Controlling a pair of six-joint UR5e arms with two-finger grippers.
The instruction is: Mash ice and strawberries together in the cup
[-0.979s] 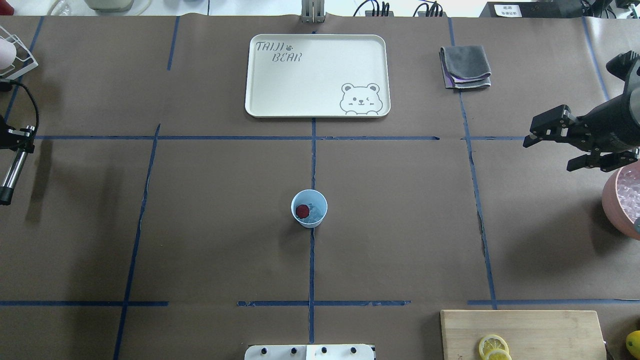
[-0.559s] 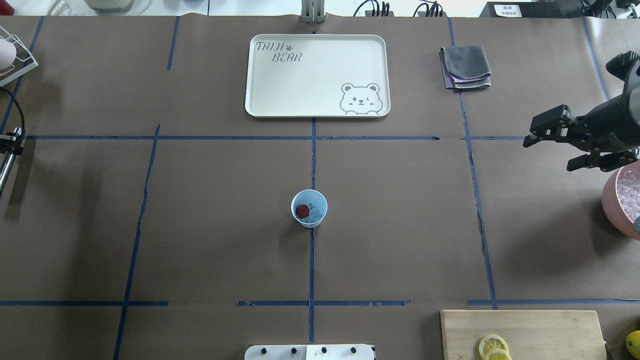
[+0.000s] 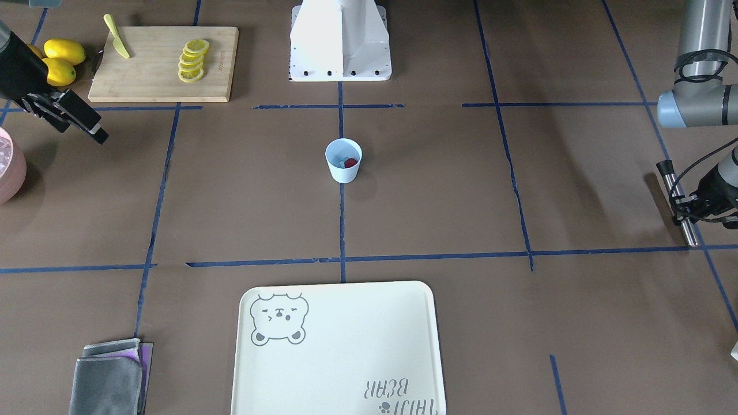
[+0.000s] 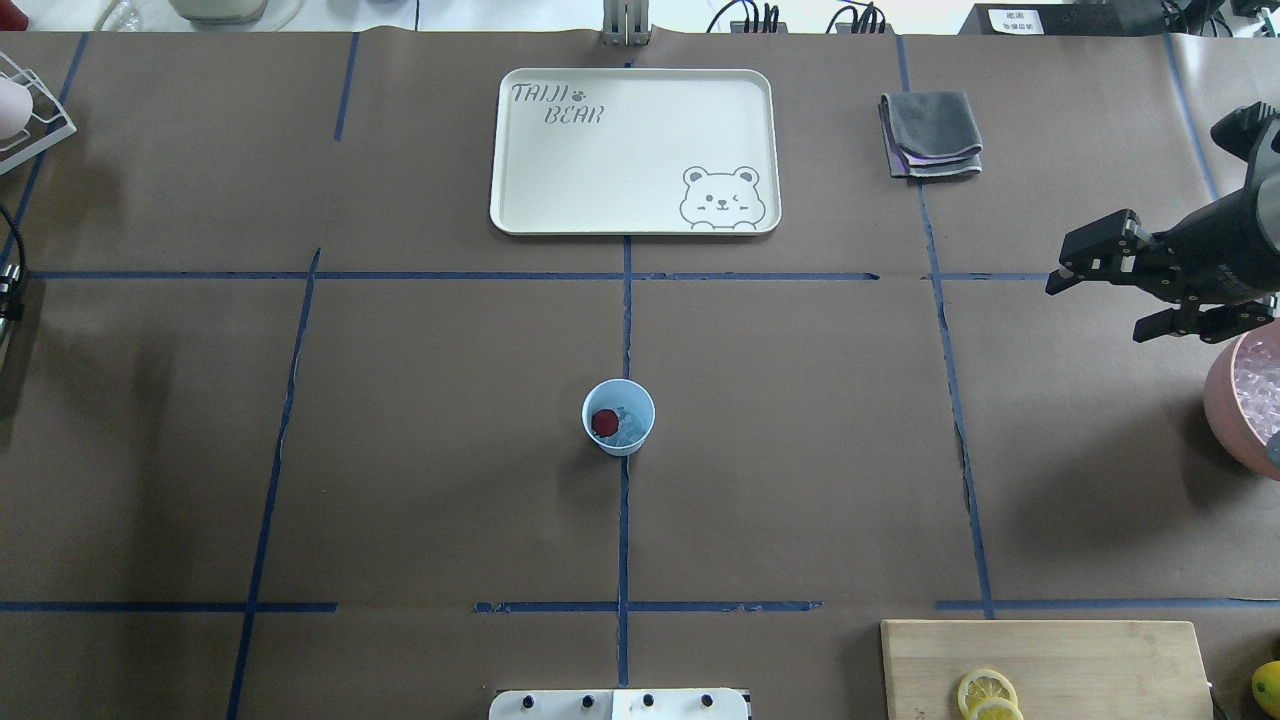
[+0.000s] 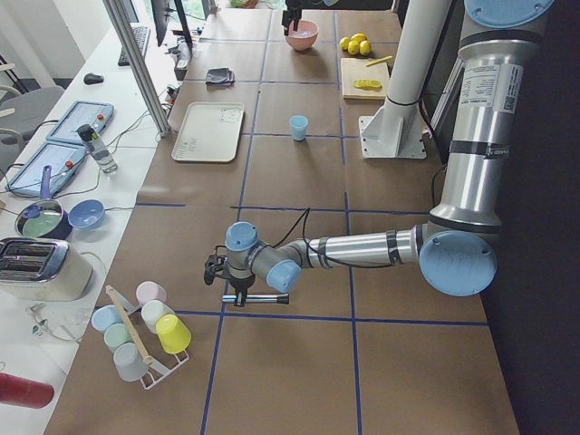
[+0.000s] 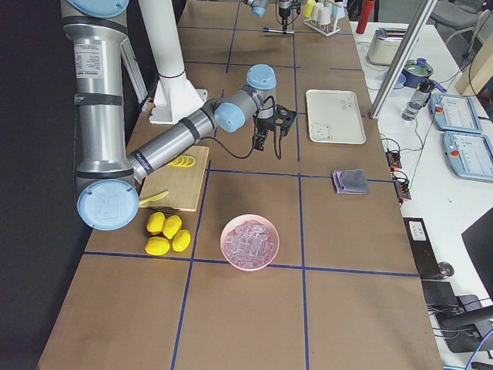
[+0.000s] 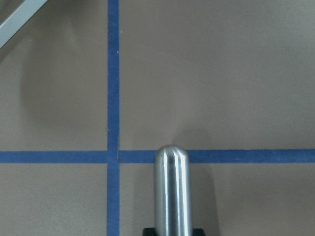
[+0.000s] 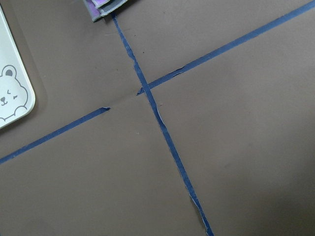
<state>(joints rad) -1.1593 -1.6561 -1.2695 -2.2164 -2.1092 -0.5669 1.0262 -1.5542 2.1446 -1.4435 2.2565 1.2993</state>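
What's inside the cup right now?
The cup holds one dark red strawberry piece with clear ice beside it. Whatever lies beneath them at the bottom is covered.

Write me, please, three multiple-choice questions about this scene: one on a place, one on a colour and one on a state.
1. The cup stands:
A on the tray
B on the cutting board
C directly on the table

2. The bowl on the table is:
A pink
B green
C black

3. The left hand is:
A open and empty
B shut on a metal rod
C shut on the cup

Answers:
1 C: the overhead view shows bare brown table all round the cup.
2 A: the bowl's wall shows pink at the overhead picture's edge.
3 B: the left wrist view shows the metal rod sticking out from the hand, and the front-facing view shows it clamped there.
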